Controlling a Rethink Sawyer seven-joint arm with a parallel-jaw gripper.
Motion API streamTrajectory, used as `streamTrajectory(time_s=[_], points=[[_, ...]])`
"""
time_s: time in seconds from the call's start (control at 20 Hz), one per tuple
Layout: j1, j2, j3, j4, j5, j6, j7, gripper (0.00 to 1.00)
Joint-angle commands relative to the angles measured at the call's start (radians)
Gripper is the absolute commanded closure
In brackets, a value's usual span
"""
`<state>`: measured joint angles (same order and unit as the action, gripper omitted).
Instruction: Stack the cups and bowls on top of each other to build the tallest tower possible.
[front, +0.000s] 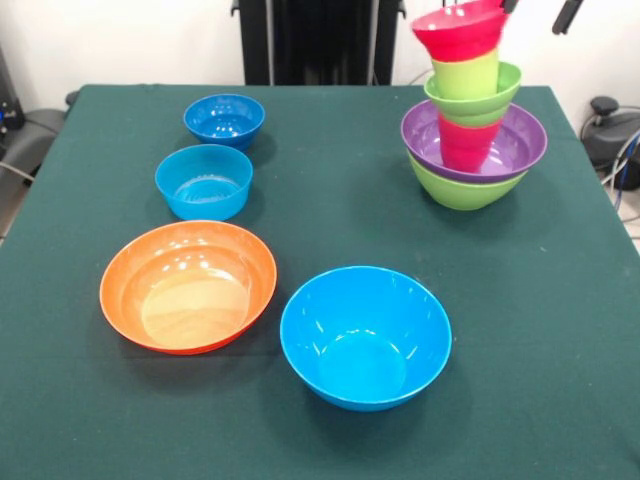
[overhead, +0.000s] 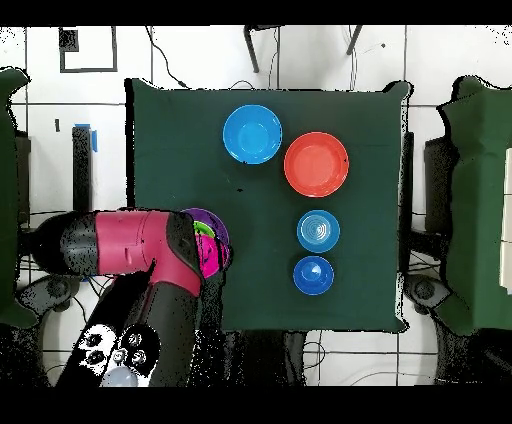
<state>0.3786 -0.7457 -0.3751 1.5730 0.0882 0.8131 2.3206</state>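
Tower (front: 473, 120) is seen at upper right of the front view: large lime-green bowl (front: 462, 190) at the base, purple bowl (front: 520, 145) nested in it, red cup (front: 467, 143) standing inside, then a small lime-green bowl (front: 478, 100), a lime-green cup (front: 466, 75) and a pink-red bowl (front: 462, 30) on top, reaching the frame's top edge. The upper pieces appear tilted slightly.

Four bowls remain loose on the green table (front: 560, 330): dark blue bowl (front: 224, 120) at upper left, small light blue bowl (front: 204, 181) just below it, orange bowl (front: 188, 286) at lower left, large light blue bowl (front: 365, 336) at lower centre. All are upright and apart from each other.

In the overhead view the arm (overhead: 140, 245) is seen over the tower at centre left, hiding most of it. The gripper itself cannot be made out clearly; whether its fingers are spread or closed cannot be told.

Handling judgement: the pieces are judged light, stiff, glossy plastic, so slippery and easily nudged. Thin rims offer the likeliest hold, one finger inside and one outside the wall. The tower is judged top-heavy; any sideways touch could topple it.
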Motion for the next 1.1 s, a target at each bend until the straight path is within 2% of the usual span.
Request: streamTrajectory(time_s=[0.05, 0.35, 0.9, 1.1], points=[[-0.022, -0.021, 0.058, 0.035, -0.061, 0.099, 0.001, 0.0], [-0.032, -0.038, 0.059, 0.029, -0.069, 0.125, -0.014, 0.0], [-0.046, -0.039, 0.078, 0.039, -0.066, 0.102, -0.019, 0.0], [-0.064, -0.067, 0.086, 0.008, -0.065, 0.169, -0.056, 0.0]])
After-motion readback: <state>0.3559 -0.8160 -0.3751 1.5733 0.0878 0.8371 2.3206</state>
